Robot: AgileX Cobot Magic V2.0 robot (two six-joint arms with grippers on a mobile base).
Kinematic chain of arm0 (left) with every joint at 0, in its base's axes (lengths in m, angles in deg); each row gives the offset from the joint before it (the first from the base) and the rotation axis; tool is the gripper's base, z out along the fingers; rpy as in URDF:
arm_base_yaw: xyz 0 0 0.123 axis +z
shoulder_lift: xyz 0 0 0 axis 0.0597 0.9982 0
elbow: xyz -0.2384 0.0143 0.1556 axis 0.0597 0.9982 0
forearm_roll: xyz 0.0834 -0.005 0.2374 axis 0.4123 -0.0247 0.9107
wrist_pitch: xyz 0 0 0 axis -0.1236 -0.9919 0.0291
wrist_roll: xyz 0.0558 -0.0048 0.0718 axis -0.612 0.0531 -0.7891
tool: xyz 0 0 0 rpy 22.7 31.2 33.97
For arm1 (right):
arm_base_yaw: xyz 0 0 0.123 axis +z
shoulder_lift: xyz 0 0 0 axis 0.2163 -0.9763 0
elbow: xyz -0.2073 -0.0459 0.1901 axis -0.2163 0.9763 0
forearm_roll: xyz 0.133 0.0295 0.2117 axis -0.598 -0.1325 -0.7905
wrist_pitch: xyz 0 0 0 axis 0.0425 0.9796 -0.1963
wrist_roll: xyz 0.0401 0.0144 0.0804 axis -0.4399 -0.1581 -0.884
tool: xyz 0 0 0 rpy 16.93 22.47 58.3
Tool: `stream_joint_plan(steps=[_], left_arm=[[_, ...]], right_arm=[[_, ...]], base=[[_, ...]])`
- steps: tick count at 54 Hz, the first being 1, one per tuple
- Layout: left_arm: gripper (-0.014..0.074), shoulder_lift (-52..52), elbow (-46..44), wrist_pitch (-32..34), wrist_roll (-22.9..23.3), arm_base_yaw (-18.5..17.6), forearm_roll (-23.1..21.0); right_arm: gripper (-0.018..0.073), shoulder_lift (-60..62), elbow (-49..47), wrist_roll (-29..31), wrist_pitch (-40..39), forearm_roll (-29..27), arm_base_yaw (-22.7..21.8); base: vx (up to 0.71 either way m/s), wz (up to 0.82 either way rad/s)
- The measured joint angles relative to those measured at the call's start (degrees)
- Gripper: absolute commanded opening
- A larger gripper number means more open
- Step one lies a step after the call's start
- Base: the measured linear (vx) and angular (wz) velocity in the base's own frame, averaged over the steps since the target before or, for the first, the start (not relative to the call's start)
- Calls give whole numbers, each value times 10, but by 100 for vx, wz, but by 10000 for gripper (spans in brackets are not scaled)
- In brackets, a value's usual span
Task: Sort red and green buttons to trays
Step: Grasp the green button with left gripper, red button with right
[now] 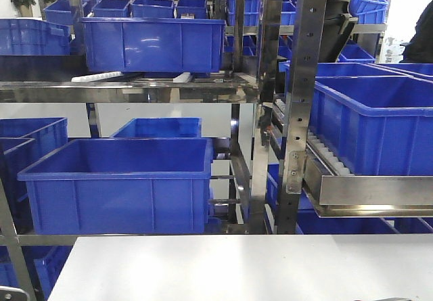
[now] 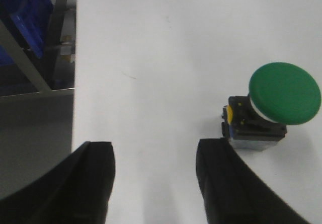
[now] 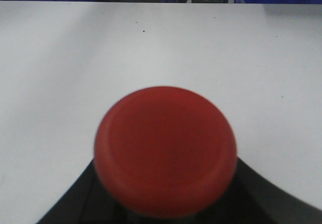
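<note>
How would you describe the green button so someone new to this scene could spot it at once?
Look at the white table in the left wrist view, then beside the finger at picture right of the open left tool. The green button sits there: a wide green mushroom cap on a blocky black-grey body with a yellow patch, whereas the red button has a red cap.

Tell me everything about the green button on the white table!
The green button has a wide, smooth, rounded green cap that looks like plastic, on a blocky black and grey body with a small yellow part. It rests on the white table, outside the open left gripper, right beside one dark finger. Whether they touch is unclear.
</note>
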Motion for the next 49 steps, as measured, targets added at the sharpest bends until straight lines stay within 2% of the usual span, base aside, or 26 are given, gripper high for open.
stream_joint_plan(steps=[6,16,21,39,49], left_arm=[[453,45,0,39,47,-21,50],[447,77,0,112,146,-45,175],[447,82,0,149,166,-46,211],[447,140,0,213,165,-46,211],[447,181,0,277,160,-46,195]], right_arm=[[-13,0,0,-1,0,-20,0],[-13,0,0,-1,0,-54,0],[-13,0,0,-1,0,-61,0],[-13,0,0,-1,0,-62,0],[-13,0,0,-1,0,-61,0]], base=[[0,0],[0,0],[0,0],[0,0],[0,0]])
